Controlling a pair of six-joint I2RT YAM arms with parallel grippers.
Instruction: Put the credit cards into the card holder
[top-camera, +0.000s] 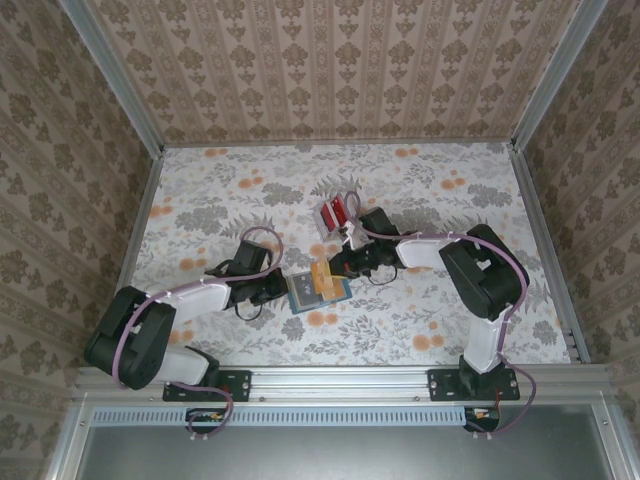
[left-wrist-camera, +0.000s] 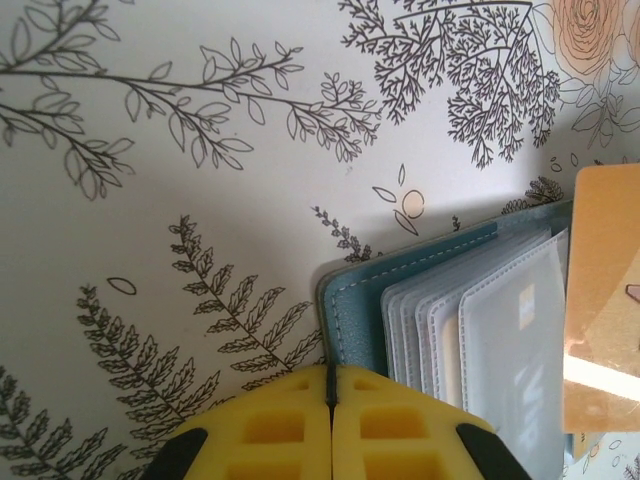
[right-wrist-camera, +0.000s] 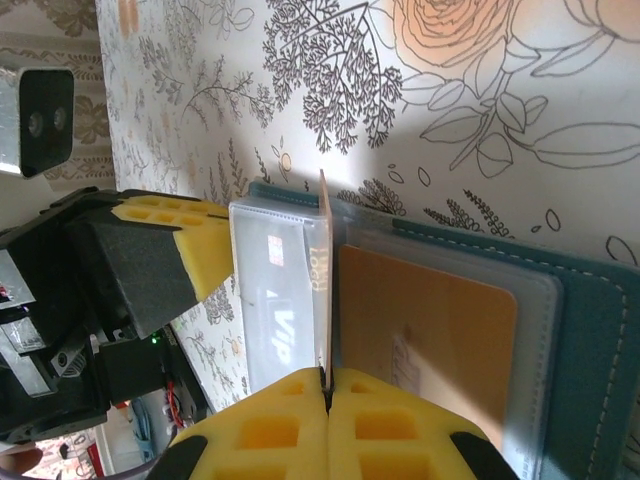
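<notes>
The card holder (top-camera: 305, 293) lies open on the table (top-camera: 450, 300), a little nearer than its middle, between the two grippers. The left gripper (top-camera: 280, 290) sits at the holder's left edge and the right gripper (top-camera: 338, 268) at its right, far corner. A thin card (right-wrist-camera: 325, 270) stands on edge in the right gripper, over the holder's sleeves (right-wrist-camera: 275, 290). A clear box with red and white things in it stands behind the holder, near but apart.

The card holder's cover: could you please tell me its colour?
The card holder is teal-blue with pale stitching, clearest in the right wrist view.
</notes>
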